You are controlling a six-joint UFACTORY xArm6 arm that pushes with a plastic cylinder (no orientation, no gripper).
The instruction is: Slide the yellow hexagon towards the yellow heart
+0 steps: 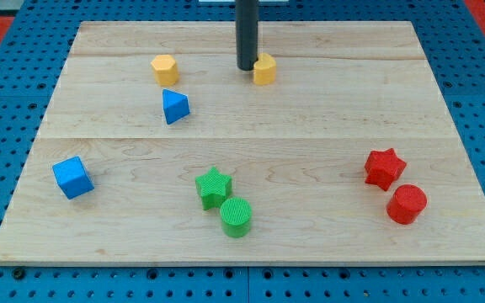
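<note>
The yellow hexagon (165, 68) lies near the view's top, left of centre. The yellow heart (264, 70) lies to its right, near the top centre. My tip (247, 67) stands right against the heart's left side, between the two yellow blocks and much closer to the heart. The hexagon is well apart from the tip, to its left. The dark rod comes down from the view's top edge.
A blue triangle (174, 106) lies just below the hexagon. A blue cube (72, 177) is at the left. A green star (214, 187) and green cylinder (236, 217) sit at bottom centre. A red star (384, 167) and red cylinder (407, 204) are at the right.
</note>
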